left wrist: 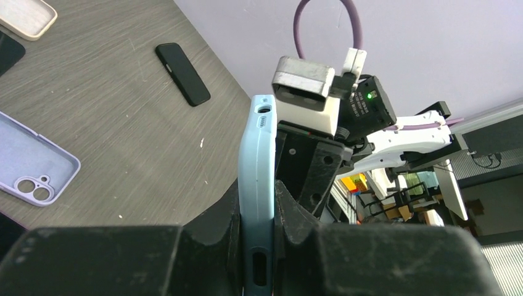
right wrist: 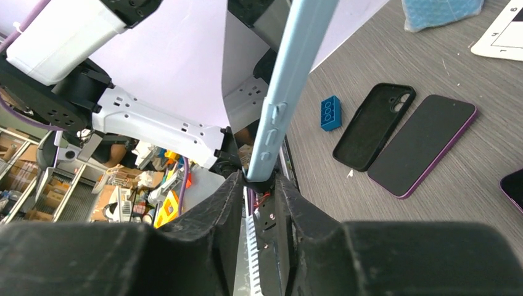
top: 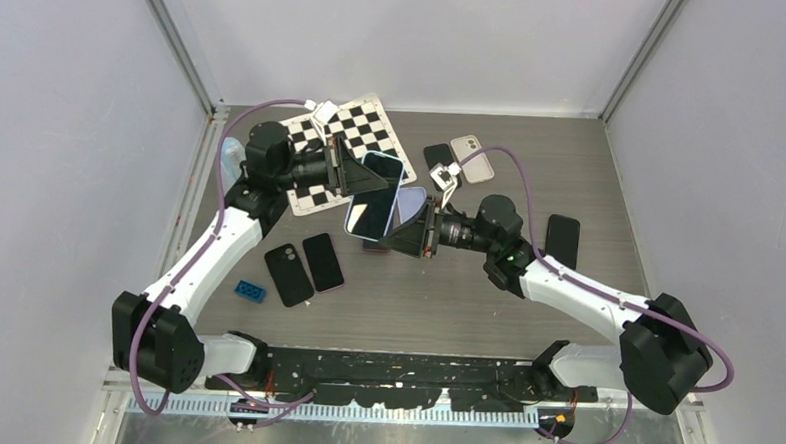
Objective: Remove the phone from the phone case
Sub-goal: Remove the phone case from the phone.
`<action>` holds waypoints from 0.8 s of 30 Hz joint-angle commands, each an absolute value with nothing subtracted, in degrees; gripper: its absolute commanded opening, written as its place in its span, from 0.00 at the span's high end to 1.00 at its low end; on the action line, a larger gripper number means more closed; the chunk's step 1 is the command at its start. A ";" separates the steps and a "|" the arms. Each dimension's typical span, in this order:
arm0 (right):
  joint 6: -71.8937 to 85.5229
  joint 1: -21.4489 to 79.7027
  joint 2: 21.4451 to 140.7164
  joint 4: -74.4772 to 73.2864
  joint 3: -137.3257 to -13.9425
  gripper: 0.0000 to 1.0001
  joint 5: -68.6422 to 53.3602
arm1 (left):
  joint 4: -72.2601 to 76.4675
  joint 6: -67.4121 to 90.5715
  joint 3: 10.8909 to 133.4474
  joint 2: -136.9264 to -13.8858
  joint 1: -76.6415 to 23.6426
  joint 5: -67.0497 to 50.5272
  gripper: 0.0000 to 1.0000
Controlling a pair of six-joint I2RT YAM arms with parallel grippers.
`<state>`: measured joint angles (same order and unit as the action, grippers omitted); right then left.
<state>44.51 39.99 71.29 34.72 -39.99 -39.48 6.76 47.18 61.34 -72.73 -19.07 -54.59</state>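
A phone with a dark screen (top: 369, 217) sits inside a light blue phone case (top: 378, 189), held up off the table between both arms. My left gripper (top: 349, 172) is shut on the case's upper part. In the left wrist view the case (left wrist: 257, 160) stands edge-on, pinched between the jaws of the left gripper (left wrist: 257, 213). My right gripper (top: 407, 229) meets the case's lower end. In the right wrist view the case's edge (right wrist: 290, 68) slants down into the right gripper (right wrist: 259, 180), whose tips close on either side of its end.
A checkerboard sheet (top: 348, 130) lies at the back left. On the table lie a black case (top: 289, 275), a purple-edged phone (top: 323, 262), a blue brick (top: 250, 291), a lilac case (left wrist: 31, 166), a beige case (top: 472, 157) and a black phone (top: 562, 239).
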 commanded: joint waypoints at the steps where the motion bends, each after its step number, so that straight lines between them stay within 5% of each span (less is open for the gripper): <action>1: 42.50 40.88 72.25 36.68 -42.98 0.71 -37.97 | 12.90 49.72 61.79 -70.01 -19.16 -55.91 1.00; 8: 39.03 41.37 73.38 33.62 -44.04 0.81 -35.03 | 12.53 52.57 62.68 -70.61 -19.20 -56.32 1.00; 12: 36.20 41.40 73.25 28.05 -45.62 0.98 -29.04 | 5.36 57.84 65.54 -72.24 -19.24 -53.15 1.00; 24: 24.60 41.57 71.93 15.43 -47.07 0.99 -15.59 | -0.43 71.44 66.48 -74.91 -19.25 -49.42 1.00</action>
<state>31.86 41.71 71.40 20.53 -45.50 -26.83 -3.25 57.08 64.40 -76.66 -17.23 -43.18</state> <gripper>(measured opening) 0.197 0.174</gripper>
